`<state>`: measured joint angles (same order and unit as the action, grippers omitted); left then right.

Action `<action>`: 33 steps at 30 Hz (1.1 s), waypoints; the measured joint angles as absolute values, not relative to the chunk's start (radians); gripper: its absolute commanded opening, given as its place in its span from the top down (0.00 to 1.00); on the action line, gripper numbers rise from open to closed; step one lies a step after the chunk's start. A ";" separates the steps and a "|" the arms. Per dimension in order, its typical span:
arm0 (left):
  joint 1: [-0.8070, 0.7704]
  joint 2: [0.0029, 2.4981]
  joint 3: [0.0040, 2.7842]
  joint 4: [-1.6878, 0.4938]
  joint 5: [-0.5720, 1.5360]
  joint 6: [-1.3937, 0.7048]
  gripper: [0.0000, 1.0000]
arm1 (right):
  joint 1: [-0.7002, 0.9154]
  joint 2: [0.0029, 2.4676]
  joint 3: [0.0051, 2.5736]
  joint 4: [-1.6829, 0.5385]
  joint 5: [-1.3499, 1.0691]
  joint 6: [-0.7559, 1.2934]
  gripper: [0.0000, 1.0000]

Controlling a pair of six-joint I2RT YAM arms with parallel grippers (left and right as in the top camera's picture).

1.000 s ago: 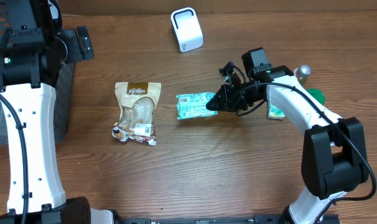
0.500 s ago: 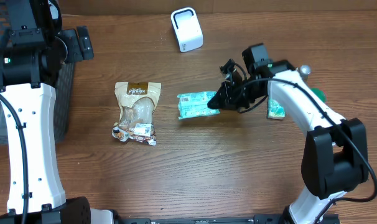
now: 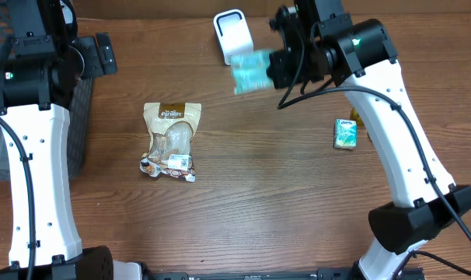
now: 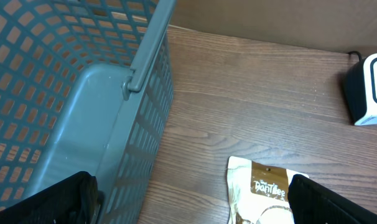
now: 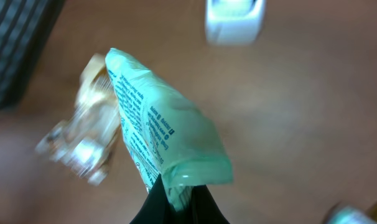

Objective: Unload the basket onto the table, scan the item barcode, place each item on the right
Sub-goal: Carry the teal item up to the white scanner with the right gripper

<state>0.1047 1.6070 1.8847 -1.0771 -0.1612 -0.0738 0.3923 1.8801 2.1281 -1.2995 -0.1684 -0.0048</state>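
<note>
My right tool is clamped tight on one end of the mint-green plastic packet, holding it in the air above the brown wooden tabletop, just beside the small white box-shaped scanner. My left tool stands spread wide with nothing in it, beside the grey plastic lattice basket and up and to the left of the beige printed pouch lying flat.

The mint-green packet I held was thin plastic film with a soft gloss, creased at its sealed end. The table was smooth, matt brown wood grain, and the barcode scanner was smooth white plastic. The basket was dull grey moulded plastic lattice, and the tan snack pouch was shiny film.
</note>
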 measured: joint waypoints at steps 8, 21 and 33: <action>0.105 1.607 1.885 -1.077 -0.161 -0.074 0.01 | 0.422 1.890 2.138 -1.114 0.023 -0.164 0.96; 0.105 1.607 1.885 -1.076 -0.160 -0.074 0.00 | 0.559 2.171 2.139 -0.642 0.479 -0.535 0.96; 0.105 1.607 1.885 -1.077 -0.161 -0.074 0.00 | 0.597 2.416 2.137 -0.137 0.833 -0.835 0.96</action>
